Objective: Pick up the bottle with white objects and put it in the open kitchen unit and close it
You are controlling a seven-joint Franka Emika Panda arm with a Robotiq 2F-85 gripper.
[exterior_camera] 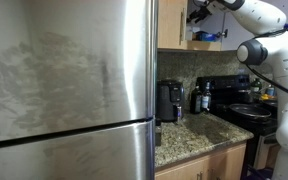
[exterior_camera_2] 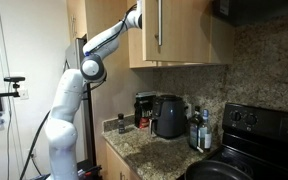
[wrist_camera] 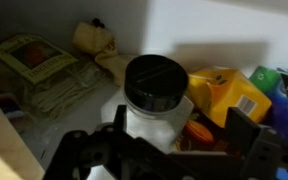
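The bottle [wrist_camera: 152, 100] stands upright on the white shelf inside the wall cabinet [wrist_camera: 219, 25]. It has a pale, whitish body and a round dark lid that faces the wrist camera. The gripper [wrist_camera: 169, 138] is at the bottle with its jaws spread: in the wrist view one dark finger shows to the left of the bottle and the other to the right, each with a gap to the bottle's side, so nothing is pinched.

Just beside the bottle on the right lies a yellow box [wrist_camera: 229, 95], with something orange low between the two. Further right there is a green package [wrist_camera: 269, 80]. On the left, near the back of the shelf, sits a crumpled tan bag [wrist_camera: 96, 42], and further left a flat printed packet [wrist_camera: 26, 58] rests on a pale bundle.

In both exterior views the white robot arm [exterior_camera_2: 84, 70] reaches up into the tan cabinet [exterior_camera_2: 179, 40]. Its wrist is inside the open front in an exterior view [exterior_camera: 199, 12]; from the opposite side the gripper is hidden behind the cabinet.

Below the cabinet, a speckled stone tabletop [exterior_camera: 184, 142] carries a dark air fryer [exterior_camera: 169, 100] and a few dark bottles [exterior_camera: 199, 98] against the wall. A black stove [exterior_camera: 249, 112] stands next to it with a pan on top. A big steel fridge [exterior_camera: 64, 90] fills the near side of that view.
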